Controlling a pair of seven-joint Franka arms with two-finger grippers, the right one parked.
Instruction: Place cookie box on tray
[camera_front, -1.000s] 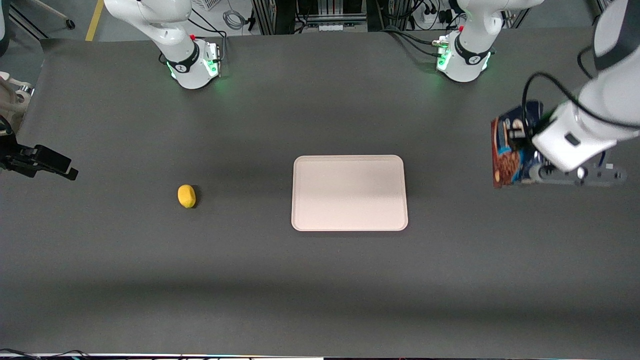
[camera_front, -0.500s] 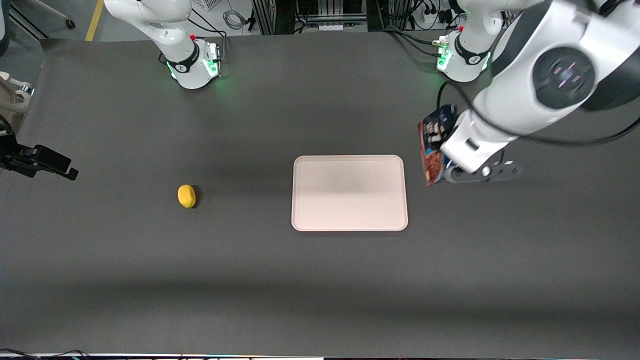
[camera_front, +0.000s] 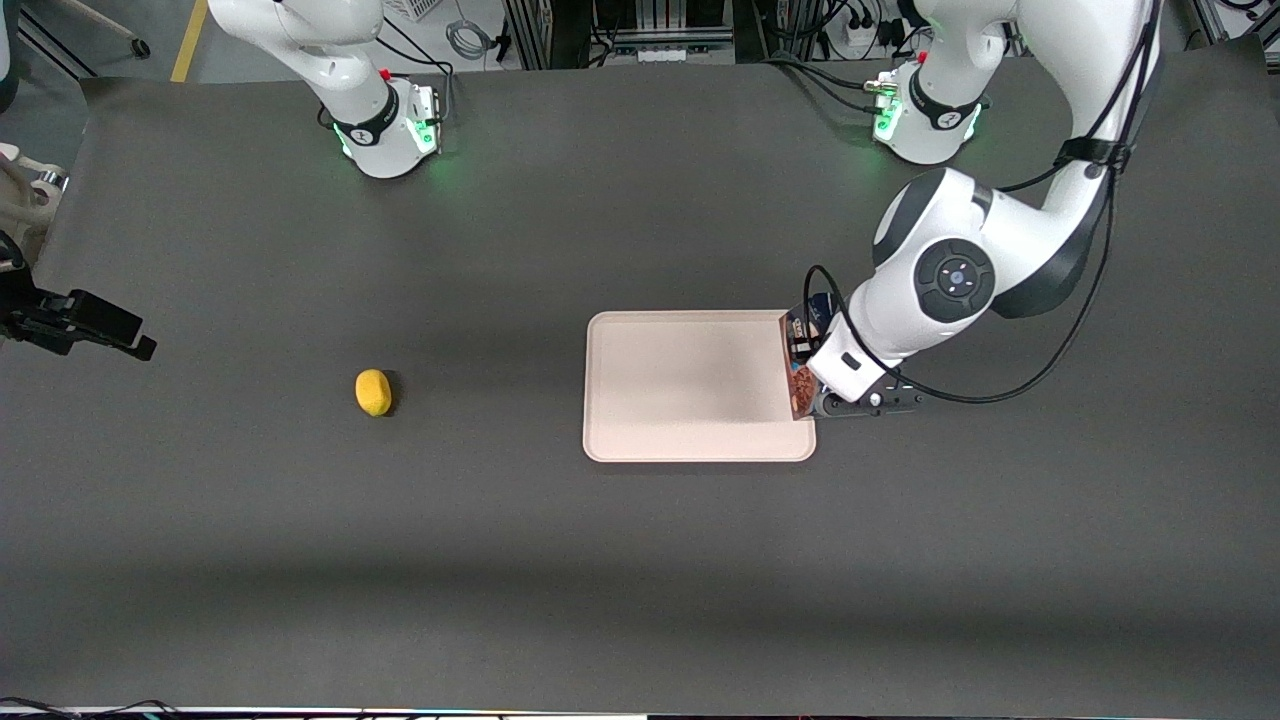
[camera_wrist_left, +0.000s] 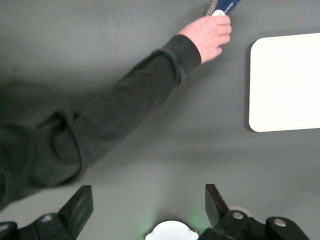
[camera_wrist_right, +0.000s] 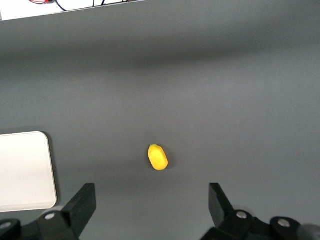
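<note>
The left arm's gripper sits low over the tray's short edge at the working arm's end of the table, mostly hidden under the bulky white wrist, and it is clamped on the cookie box. The box is pressed right up against the gripper, on the side facing the middle of the tray. It is held on edge rather than lying flat, so only a narrow strip of it shows from the front. That strip is glossy printed card, dark navy at the end farther from the front camera and brown with a cookie picture at the nearer end. It overlaps the edge of the tray, though I cannot tell whether it touches the tray floor or hangs just above it. The tray is a wide, flat, pale pinkish-white rectangle with rounded corners and a low raised rim, smooth and matte, and bare over the rest of its surface. It rests on the dark grey, cloth-like table. Well apart from the tray, toward the parked arm's end, lies a small yellow lemon-like lump, rounded and dull-skinned.
</note>
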